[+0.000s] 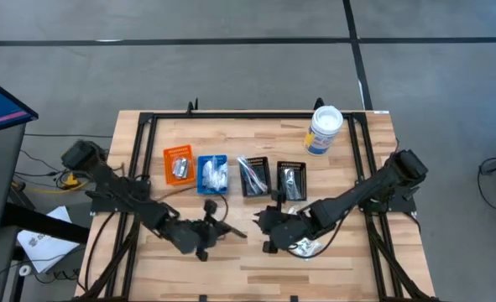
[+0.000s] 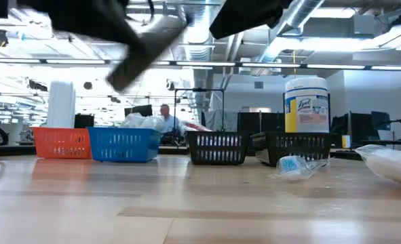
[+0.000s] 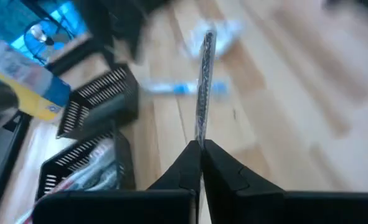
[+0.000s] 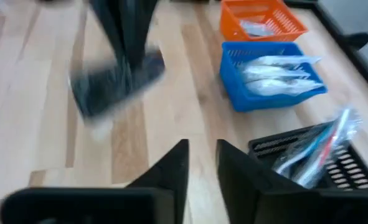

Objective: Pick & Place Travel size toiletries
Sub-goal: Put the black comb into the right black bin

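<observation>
Your left pincer (image 3: 201,163) is pinching the end of a flat dark packet (image 3: 203,81), fingers pressed together on it, the packet standing straight out ahead of the tips above the surface (image 1: 256,256). You are gripping only its very end, so a quick swing could be twisting it loose before it reaches the row of bins beyond the pincer. Just ahead, the black bin (image 1: 253,177) is already bristling with long clear-wrapped packets; yours could be catching on its rim or on them. Your right pincer (image 4: 202,163) is hanging slightly spread and empty near crinkly packets (image 1: 305,247), close enough that your arms risk colliding.
</observation>
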